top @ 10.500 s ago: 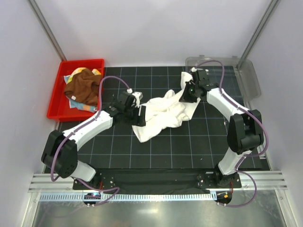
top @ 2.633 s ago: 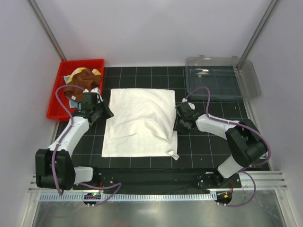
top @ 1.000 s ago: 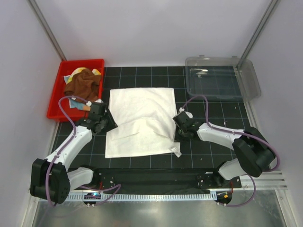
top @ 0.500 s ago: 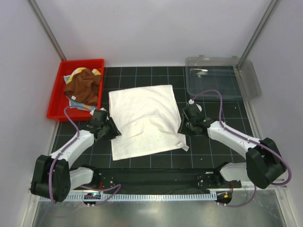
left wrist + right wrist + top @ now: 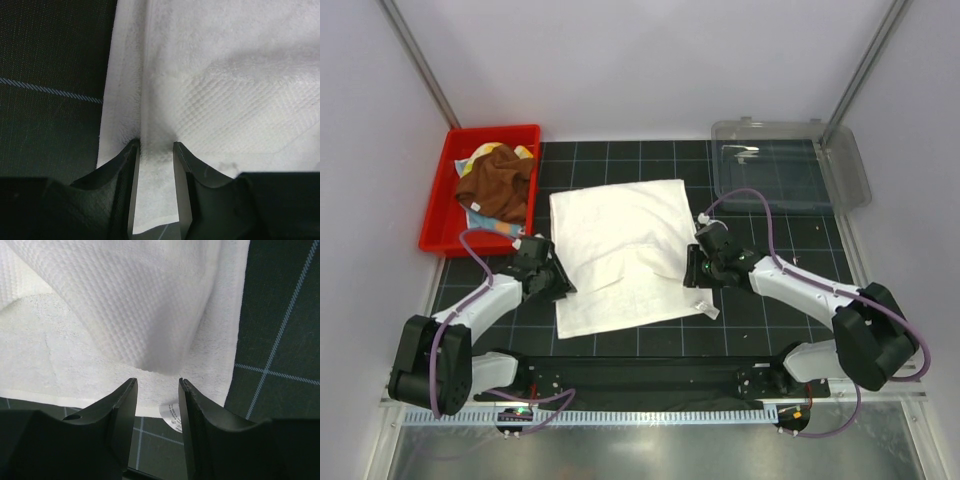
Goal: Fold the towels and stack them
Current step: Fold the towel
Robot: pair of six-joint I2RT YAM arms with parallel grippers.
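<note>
1. The white towel (image 5: pixel 620 255) lies spread over the middle of the table (image 5: pixel 770 310), a little askew. A raised wrinkle crosses its near half.
2. My left gripper (image 5: pixel 552 280) sits at the towel's left edge. Its jaws are parted and straddle the hem; cloth runs between the fingers (image 5: pixel 127 165), but I see no pinch on it.
3. My right gripper (image 5: pixel 700 265) is low at the towel's right edge, jaws also parted and holding nothing. A hump of waffle weave rises just ahead of them, with the care label (image 5: pixel 172 417) beside the near right corner.
4. I judge the towel soft, light and limp, so it will sag and drag rather than slide as a sheet. I would take it by the hem at the corners, one in each gripper.
5. The brown towel (image 5: pixel 498 185) is heaped in the red bin (image 5: pixel 490 130) at the far left corner of the table, well apart from both grippers.
</note>
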